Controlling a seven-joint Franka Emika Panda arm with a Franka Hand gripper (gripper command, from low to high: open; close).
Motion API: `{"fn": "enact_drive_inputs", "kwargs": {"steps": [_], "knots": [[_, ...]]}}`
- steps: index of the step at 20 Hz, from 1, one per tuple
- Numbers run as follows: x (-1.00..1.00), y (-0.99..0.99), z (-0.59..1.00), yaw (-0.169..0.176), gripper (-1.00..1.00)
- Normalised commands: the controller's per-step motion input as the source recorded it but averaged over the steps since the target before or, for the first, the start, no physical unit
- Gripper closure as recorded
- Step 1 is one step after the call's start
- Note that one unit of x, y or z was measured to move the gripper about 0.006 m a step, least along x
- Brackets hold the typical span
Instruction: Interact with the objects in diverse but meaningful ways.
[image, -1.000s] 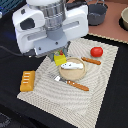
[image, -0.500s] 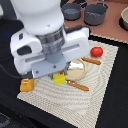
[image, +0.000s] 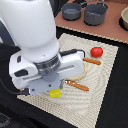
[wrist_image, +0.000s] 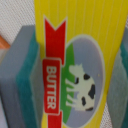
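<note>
Item: yellow rectangular butter packet with red label (wrist_image: 75, 65), sitting between the grey, teal-padded fingers (wrist_image: 22, 75) of the gripper (image: 54, 91), which appears clamped on its flat faces, low over the woven cream placemat (image: 100, 85). Likely light, rigid, smooth-skinned and slippery; broad sides suit holding best. Round red toy tomato (image: 97, 51) lies well apart.

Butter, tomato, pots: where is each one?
butter packet (wrist_image: 75, 65), wrist view, on its label.
tomato (image: 97, 51), exterior view, on its red middle.
grey pots (image: 95, 15), exterior view, on one pot's side.
</note>
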Motion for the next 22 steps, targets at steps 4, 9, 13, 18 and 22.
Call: {"fn": "enact_drive_inputs", "kwargs": {"steps": [4,9,13,18,22], "knots": [[0.35,-0.05,-0.18,-0.014,1.00],[0.30,-0.15,-0.02,-0.031,1.00],[0.26,-0.14,0.03,-0.014,-1.00],[0.16,-0.12,0.30,-0.001,-1.00],[0.12,0.00,0.86,0.000,-1.00]]}}
